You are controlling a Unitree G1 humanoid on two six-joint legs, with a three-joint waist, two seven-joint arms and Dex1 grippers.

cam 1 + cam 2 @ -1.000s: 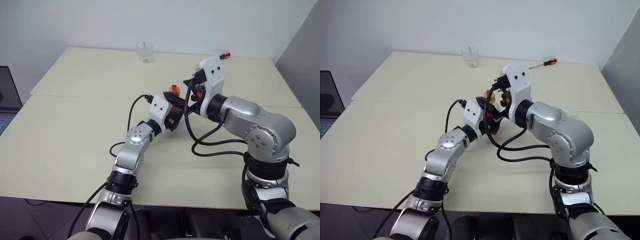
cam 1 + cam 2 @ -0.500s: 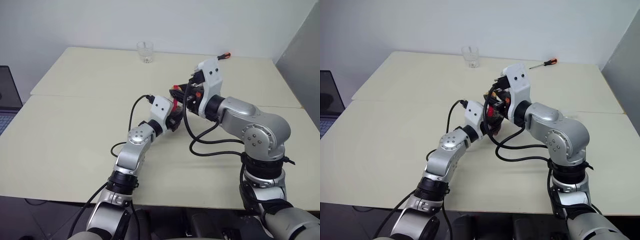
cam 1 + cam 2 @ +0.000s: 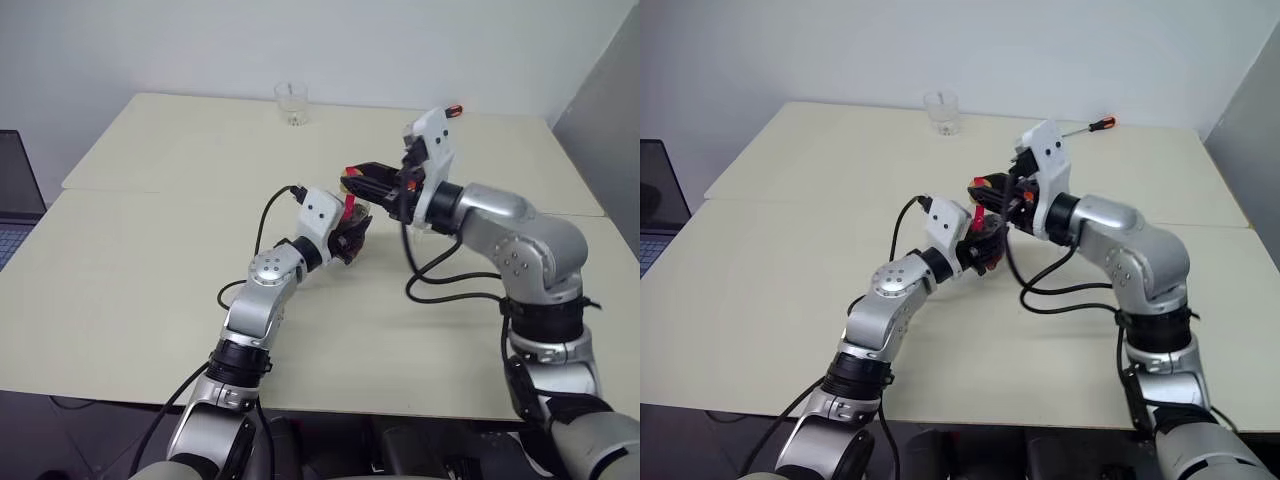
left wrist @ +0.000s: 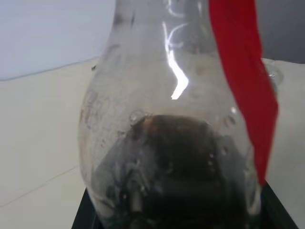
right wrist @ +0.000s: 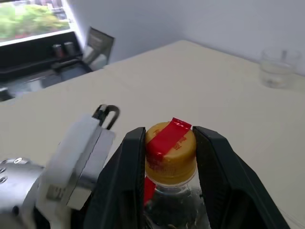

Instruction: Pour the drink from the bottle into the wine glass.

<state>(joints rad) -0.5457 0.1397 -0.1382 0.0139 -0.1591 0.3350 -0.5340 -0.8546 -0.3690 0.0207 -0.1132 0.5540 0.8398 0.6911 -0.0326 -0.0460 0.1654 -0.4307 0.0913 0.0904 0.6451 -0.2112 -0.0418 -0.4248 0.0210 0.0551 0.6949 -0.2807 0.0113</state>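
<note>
My left gripper [image 3: 352,238] is shut on the lower body of the small clear bottle [image 4: 171,95], holding it upright just above the table's middle. The dark drink [image 4: 176,171] fills only the bottom of the bottle. A red label strip [image 4: 243,90] runs down its neck. My right gripper [image 5: 169,132] reaches in from the right, level, and is shut on the yellow cap [image 5: 170,155], one black finger [image 5: 128,162] on each side of it. The wine glass is out of view.
A short clear tumbler [image 3: 290,102] stands at the table's far edge. A red-handled screwdriver [image 3: 1095,124] lies at the far right. A laptop [image 3: 15,190] sits off the table's left side. A seam [image 3: 150,192] runs across the cream table.
The right gripper was open over the cap and has closed on it. Its wrist and forearm have swung out to the right. The left gripper and the bottle have stayed in place.
</note>
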